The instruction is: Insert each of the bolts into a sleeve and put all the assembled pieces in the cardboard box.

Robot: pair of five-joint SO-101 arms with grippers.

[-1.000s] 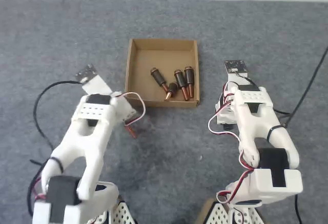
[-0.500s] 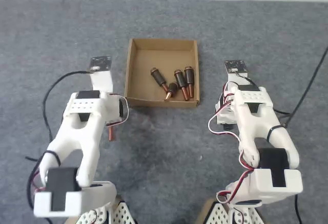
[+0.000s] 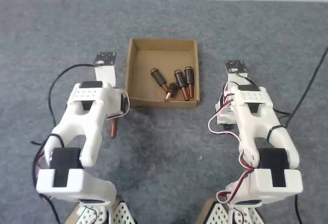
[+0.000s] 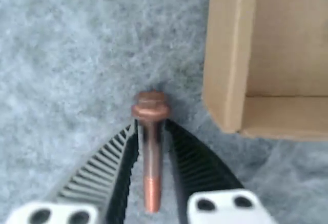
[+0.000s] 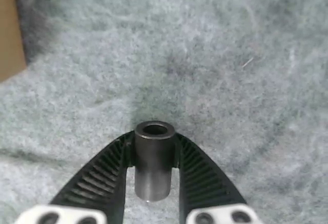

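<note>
- High view: I see the square, open-topped cardboard box (image 3: 128, 70) on the fuzzy grey mat (image 3: 169, 147). Several sleeved bolts (image 3: 179, 84) lie inside it. A bare copper bolt (image 3: 113, 128) lies under the left arm (image 3: 89, 116), outside the box near its corner.
- Left wrist view: the ribbed black jaws of the left gripper (image 4: 149, 124) are open around the bolt's smooth shank. The hex head protrudes past the tips, beside the box wall.
- Right wrist view: the right gripper (image 5: 154, 144) is clamped on a dark cylindrical sleeve (image 5: 154, 165), bore open, over the mat.

Copper bolt (image 4: 149, 147) near cardboard box (image 4: 225, 55) corner; dark hollow sleeve (image 5: 154, 162)
</note>
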